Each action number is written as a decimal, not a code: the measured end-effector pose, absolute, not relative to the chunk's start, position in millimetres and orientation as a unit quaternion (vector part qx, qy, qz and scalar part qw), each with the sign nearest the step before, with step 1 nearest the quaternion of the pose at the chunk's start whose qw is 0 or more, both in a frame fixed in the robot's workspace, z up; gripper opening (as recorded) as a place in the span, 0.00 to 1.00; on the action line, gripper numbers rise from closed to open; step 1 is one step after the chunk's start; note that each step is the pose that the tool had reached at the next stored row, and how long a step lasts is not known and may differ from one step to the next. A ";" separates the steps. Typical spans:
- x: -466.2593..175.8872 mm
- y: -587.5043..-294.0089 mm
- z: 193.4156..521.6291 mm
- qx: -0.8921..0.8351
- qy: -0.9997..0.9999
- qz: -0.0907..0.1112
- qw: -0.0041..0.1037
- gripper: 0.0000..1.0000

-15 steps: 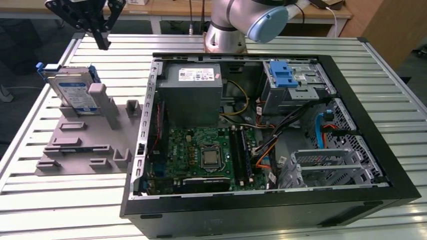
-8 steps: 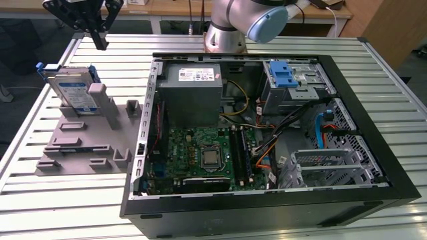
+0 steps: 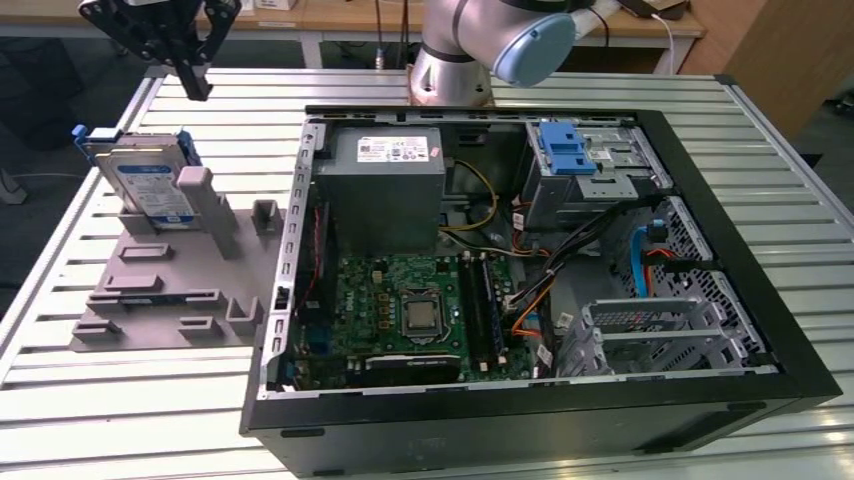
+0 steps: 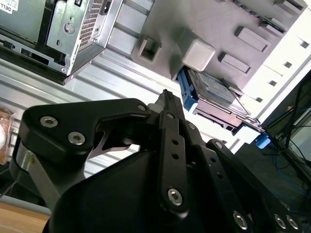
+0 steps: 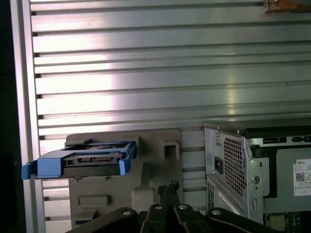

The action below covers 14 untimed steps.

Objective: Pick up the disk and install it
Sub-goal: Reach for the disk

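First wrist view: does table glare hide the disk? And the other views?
First wrist view: glare streaks the table slats, clear of the disk. Second wrist view: slats beside the disk wash out white; disk shaded but visible. Exterior view: even light, disk free of glare.

Nothing is in the way above the disk (image 3: 140,180), right up to the gripper (image 3: 196,85). A grey post (image 3: 200,200) stands just beside its face. The case wall (image 3: 300,230) rises farther off, on the exterior view's right.
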<state>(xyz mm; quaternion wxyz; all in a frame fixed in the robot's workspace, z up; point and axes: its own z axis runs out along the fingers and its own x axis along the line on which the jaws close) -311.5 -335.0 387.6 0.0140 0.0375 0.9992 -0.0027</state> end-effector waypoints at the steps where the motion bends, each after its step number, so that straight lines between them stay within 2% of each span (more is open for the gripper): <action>1: -311.8 -335.0 387.5 0.038 0.999 -0.003 0.014 0.11; 14: -320.8 -334.1 386.0 0.038 0.999 -0.003 0.014 0.11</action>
